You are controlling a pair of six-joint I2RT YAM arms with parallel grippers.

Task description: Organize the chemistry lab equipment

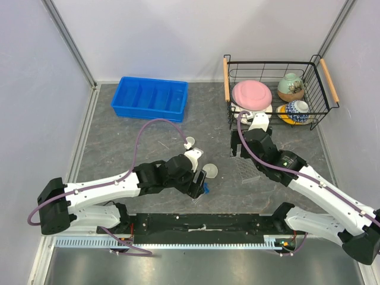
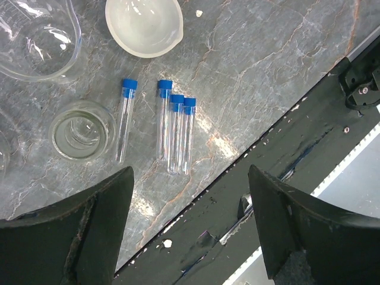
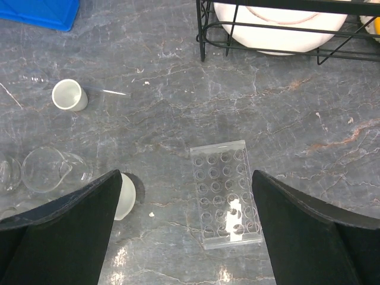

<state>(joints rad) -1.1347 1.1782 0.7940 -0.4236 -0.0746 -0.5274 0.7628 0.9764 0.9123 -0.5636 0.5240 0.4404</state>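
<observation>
Several blue-capped clear tubes (image 2: 177, 127) lie flat on the grey table beside a white round dish (image 2: 144, 24), a clear beaker (image 2: 35, 35) and a small glass dish (image 2: 81, 129). My left gripper (image 2: 190, 172) hovers open and empty over them, near the table's front edge (image 1: 200, 185). The clear plastic rack (image 3: 227, 193) lies empty on the table under my right gripper (image 3: 185, 175), which is open and empty (image 1: 237, 148). A small white cup (image 3: 68, 95), the same white dish (image 3: 126, 196) and a glass beaker (image 3: 47, 169) lie left of the rack.
A blue compartment tray (image 1: 151, 97) stands at the back left. A black wire basket (image 1: 323, 98) at the back right holds a pink plate (image 1: 252, 93) and patterned bowls (image 1: 291, 87). A black rail (image 1: 202, 222) runs along the front edge.
</observation>
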